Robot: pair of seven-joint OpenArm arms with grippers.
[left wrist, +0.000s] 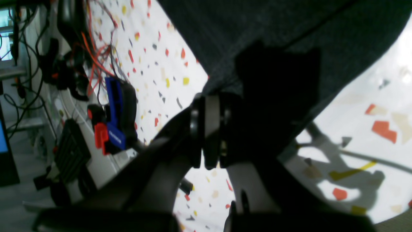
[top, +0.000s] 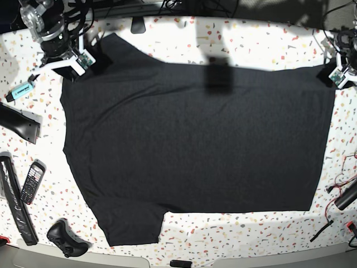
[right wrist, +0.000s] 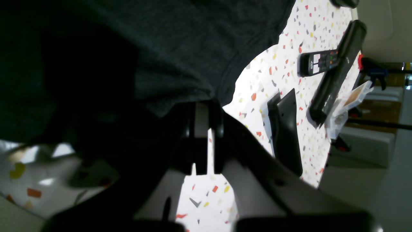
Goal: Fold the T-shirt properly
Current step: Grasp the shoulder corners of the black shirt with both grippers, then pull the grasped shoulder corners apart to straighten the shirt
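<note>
1. Check the right end effector [top: 89,62] first: in the base view it sits at the far-left corner of the T-shirt [top: 195,145], clenched on the fabric at the sleeve. In the right wrist view you see its jaws drawn nearly together [right wrist: 206,141], with the dark cloth bunched just above them.
2. Check the left end effector [top: 328,75]: in the base view it sits at the far-right corner of the T-shirt. The left wrist view shows its jaws pressed close [left wrist: 210,132], clamped on the garment's edge.
3. Locate the T-shirt: it is held up at its far edge by both end effectors, the near part lying plain black side up across the middle of the speckled desk [top: 251,39]. Only the base view gives you its full outline, with one sleeve pointing to the near edge.
4. Note what the right wrist view adds: a remote control [right wrist: 317,62] resting against a long black bar [right wrist: 336,74], and a black wedge-shaped piece [right wrist: 285,129], all well apart from the cloth.
5. Note what the base view alone shows: a blue marker [top: 21,90] on the left and a black game controller [top: 67,239] at the near-left corner.
6. Note what the left wrist view shows: a blue-and-red clamp [left wrist: 114,117] and red wiring [left wrist: 96,54] at the desk's border.
</note>
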